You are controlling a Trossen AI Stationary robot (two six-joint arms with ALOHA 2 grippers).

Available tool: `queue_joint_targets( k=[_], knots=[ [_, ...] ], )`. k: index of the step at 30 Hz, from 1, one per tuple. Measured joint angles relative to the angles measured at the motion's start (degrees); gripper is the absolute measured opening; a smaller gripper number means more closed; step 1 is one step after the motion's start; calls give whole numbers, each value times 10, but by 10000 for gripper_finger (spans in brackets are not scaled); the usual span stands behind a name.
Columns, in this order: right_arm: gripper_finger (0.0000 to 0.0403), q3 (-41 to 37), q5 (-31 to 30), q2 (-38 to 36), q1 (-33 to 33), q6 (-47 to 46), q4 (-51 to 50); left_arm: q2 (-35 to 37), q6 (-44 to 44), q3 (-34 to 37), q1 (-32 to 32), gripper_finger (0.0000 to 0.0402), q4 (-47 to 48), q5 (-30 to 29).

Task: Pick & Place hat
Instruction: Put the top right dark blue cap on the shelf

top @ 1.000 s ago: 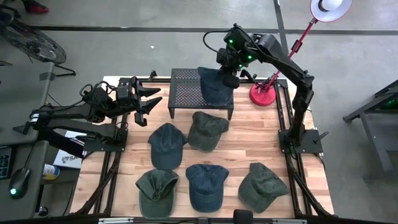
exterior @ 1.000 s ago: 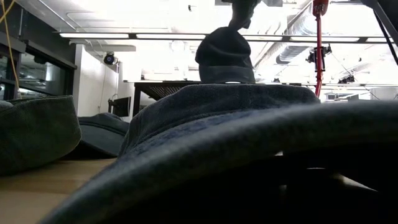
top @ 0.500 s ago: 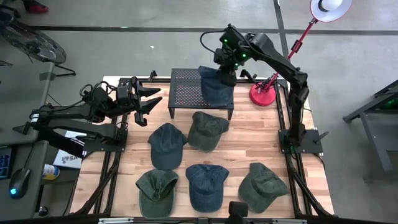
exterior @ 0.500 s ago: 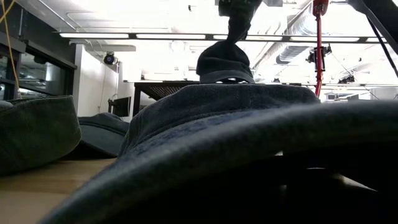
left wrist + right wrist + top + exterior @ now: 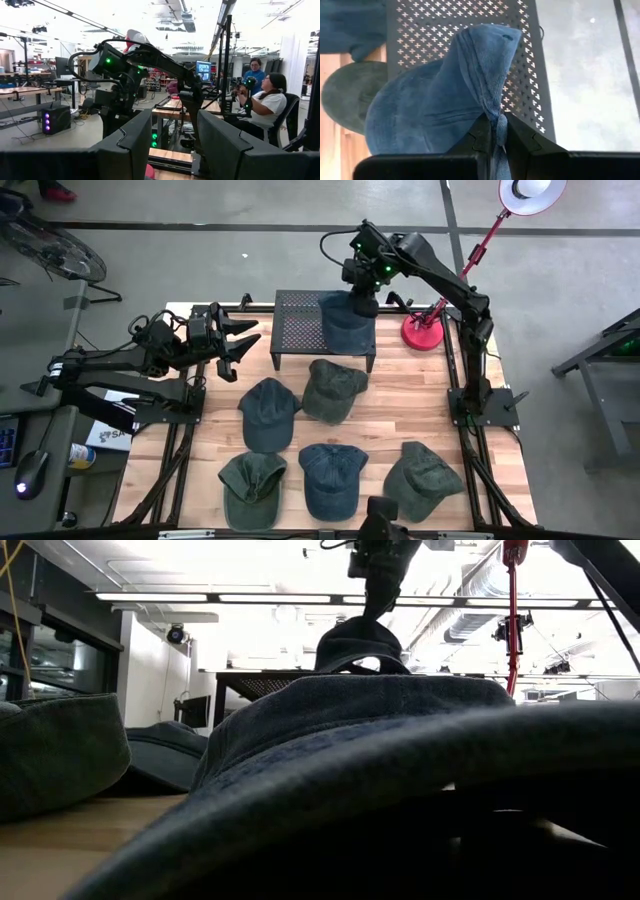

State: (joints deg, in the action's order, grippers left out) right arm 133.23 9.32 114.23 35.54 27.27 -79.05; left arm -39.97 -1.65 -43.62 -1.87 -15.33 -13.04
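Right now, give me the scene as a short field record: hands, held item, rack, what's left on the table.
right hand: shut on the blue hat, pinching a fold of its crown, over the rack
blue hat: hanging from the pinch above the black perforated rack; whether it touches the rack, cannot tell
left hand: open, holding nothing, waiting at the table's left edge
hats on table: five, two in the middle row and three in the front row, blue and green mixed
red lamp base: right of the rack
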Motion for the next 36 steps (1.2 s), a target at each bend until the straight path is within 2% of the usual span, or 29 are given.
queue_joint_targets(
  k=[20,36],
  knots=[
    [23,0,32,1,28,76,14,0,0,0,0,158,0,-2],
    [23,0,39,21,37,79,40,0,0,0,0,158,-1,-2]
  ],
)
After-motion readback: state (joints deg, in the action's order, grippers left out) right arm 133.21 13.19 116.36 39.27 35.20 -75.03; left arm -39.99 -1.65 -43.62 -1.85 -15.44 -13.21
